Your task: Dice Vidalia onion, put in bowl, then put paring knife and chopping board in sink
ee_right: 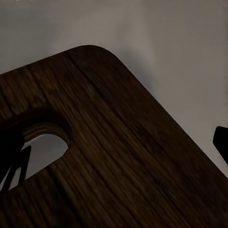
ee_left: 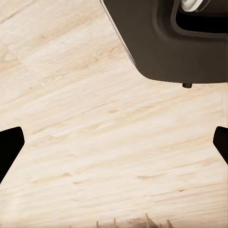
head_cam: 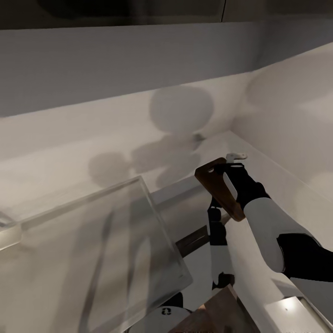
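Right arm raised, extended toward 12 o'clock; right gripper (head_cam: 231,178) open, one finger through the handle slot of the chopping board (head_cam: 217,189), held tilted. Left gripper (ee_left: 114,142) fingers spread, empty.

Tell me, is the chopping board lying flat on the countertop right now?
No, the chopping board is lifted and tilted on the right gripper, off any surface.

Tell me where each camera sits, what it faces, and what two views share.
Head view: on the robot's head, looking forward and down at a pale wall corner and grey countertop; the right arm holds the board up, and the right pincer is open, one finger through the board's slot.
Left wrist view: on the left arm, looking down at a pale wood floor; dark fingertips at both edges, and part of the robot's dark body above.
Right wrist view: on the right arm, close on the board's handle slot.
Shared: head and right wrist views both show the board.
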